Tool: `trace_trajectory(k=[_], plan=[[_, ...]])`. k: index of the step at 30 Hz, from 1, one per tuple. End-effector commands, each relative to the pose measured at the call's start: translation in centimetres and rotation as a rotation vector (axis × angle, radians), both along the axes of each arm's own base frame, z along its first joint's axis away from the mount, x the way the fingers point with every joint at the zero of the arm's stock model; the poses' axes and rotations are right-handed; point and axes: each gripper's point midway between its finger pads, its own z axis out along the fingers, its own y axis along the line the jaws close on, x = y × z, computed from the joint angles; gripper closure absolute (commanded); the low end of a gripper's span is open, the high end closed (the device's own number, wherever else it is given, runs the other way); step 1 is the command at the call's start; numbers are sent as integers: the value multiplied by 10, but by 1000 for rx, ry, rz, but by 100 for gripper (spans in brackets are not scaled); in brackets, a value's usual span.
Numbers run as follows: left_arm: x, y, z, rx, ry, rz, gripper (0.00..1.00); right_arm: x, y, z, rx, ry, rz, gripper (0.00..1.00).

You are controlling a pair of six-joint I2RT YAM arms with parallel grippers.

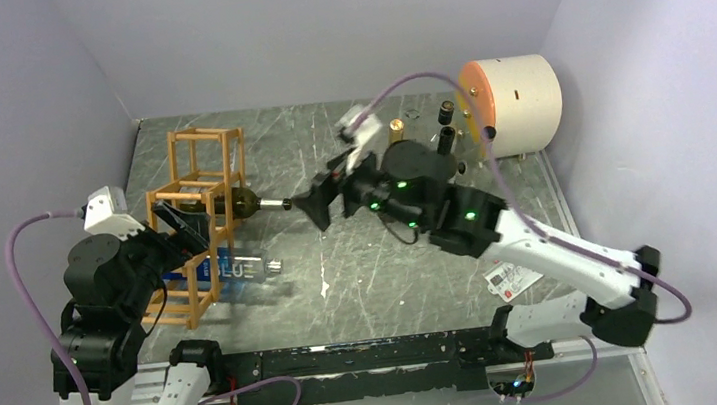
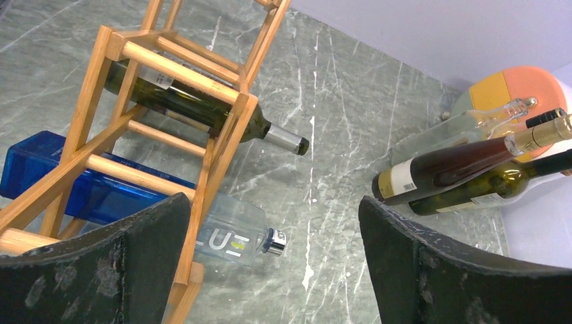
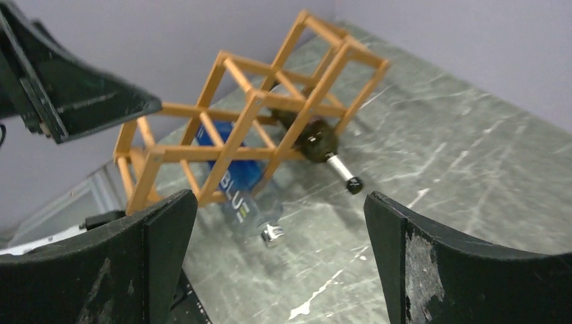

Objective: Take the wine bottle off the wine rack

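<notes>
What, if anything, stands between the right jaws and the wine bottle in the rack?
Nothing visible. The neck of the wine bottle pokes out of the rack toward the open right jaws, with only bare table between.

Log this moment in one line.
wine bottle: lying in wine rack, neck sticking out | right gripper: jaws open, facing neck, no contact | left gripper: jaws open, near rack
</notes>
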Motion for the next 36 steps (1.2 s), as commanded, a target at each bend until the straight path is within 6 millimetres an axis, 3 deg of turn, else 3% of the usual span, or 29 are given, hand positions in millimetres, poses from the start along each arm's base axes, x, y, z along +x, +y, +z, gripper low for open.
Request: trace_trajectory(k=[1,4,6,10,13,16,20,24,27,31,36], plan=[[-5,4,14,20,-44,7,2,-11,58,-59,-119,37,90,0],[-8,7,15,31,-43,16,2,-16,98,-105,-240,23,172,0],[-11,9,17,40,-44,22,2,-20,119,-125,-300,-19,217,0],[-18,14,23,56,-60,38,2,-27,149,-172,-392,-113,310,0],[-22,17,26,71,-68,48,2,-31,165,-195,-431,-223,371,0],[-25,21,29,83,-77,60,2,-35,178,-209,-482,-346,385,0],[-27,23,31,88,-87,67,2,-30,196,-244,-598,-379,412,0],[-29,25,34,100,-94,76,2,-20,208,-263,-656,-427,391,0],[-32,28,37,108,-100,85,2,-12,213,-263,-665,-458,359,0],[-36,30,42,112,-114,92,2,-4,217,-288,-735,-479,348,1],[-37,30,42,113,-117,91,2,3,217,-312,-826,-525,353,12]])
